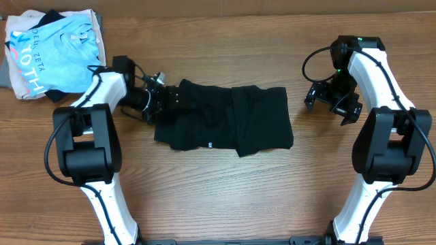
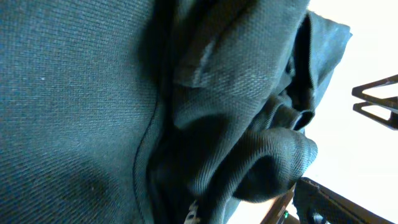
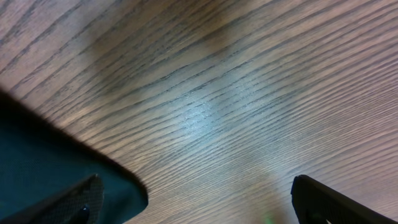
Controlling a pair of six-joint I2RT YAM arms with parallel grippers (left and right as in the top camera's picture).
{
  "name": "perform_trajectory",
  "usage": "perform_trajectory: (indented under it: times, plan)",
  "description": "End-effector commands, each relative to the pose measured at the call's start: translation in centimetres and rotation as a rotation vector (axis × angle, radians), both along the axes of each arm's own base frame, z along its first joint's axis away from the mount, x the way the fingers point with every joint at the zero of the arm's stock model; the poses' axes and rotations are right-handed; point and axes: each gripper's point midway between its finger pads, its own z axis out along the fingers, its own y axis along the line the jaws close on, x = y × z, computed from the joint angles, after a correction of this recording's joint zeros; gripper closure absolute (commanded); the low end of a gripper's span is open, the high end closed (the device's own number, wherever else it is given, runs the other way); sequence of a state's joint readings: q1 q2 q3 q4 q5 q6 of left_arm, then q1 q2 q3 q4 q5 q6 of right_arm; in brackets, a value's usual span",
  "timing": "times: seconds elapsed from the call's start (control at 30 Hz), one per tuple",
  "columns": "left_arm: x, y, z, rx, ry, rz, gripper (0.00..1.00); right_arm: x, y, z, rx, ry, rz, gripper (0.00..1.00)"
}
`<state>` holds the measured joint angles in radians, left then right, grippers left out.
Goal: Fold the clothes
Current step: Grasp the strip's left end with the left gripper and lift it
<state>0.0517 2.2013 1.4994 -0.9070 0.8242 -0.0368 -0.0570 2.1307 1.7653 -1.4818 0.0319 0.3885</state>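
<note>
Wood-grain table point(image 1: 225, 197) fills the overhead view, and the black T-shirt point(image 1: 225, 119) lies at its centre, already gathered into a rough, rumpled rectangle with its small white logo mark point(image 1: 209, 144) near the 6 o'clock edge. A light blue shirt point(image 1: 61, 51) sits on a pile at the table's 10 o'clock, well apart from the work.

The left gripper point(image 1: 167, 95) is at the T-shirt's 9 o'clock edge with its jaws spread wide. Its wrist camera shows bunched cloth pressed close, but nothing pinched. The right gripper point(image 1: 327, 102) hangs at about 2 o'clock of the garment, just beside its edge, released and empty over bare wood.

The step in hand looks like taking hold for the next fold. To do it well, the left jaws should close on a flat stretch of the 9 o'clock edge rather than the rolled lump in front of them, catching every layer there so none trails. The right gripper would do best to come onto the 3 o'clock edge and hold or lift it to match. A low lift and a slow carry across should keep the layers stacked, and the edges need lining up before letting go. The soft knit will likely sag and crease if gripped at one point only.
</note>
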Motion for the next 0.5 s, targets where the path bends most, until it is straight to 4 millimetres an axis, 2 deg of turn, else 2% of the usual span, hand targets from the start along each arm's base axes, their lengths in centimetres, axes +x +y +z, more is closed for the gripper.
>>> perform_trajectory:
  times: [0.0,0.27,0.47]
  plan:
    - [-3.90,1.38,-8.40,0.201,0.185,-0.038,0.00,0.69,0.14,1.46,0.002,-0.052,0.005,0.00]
    - [-3.79,1.47,-8.41,0.201,0.182,-0.035,0.00,0.71,0.25,1.44,0.009,-0.053,0.004,0.00]
    - [-2.94,1.98,-8.22,0.170,0.155,-0.005,0.00,0.30,0.36,1.52,0.016,-0.036,0.017,0.00]
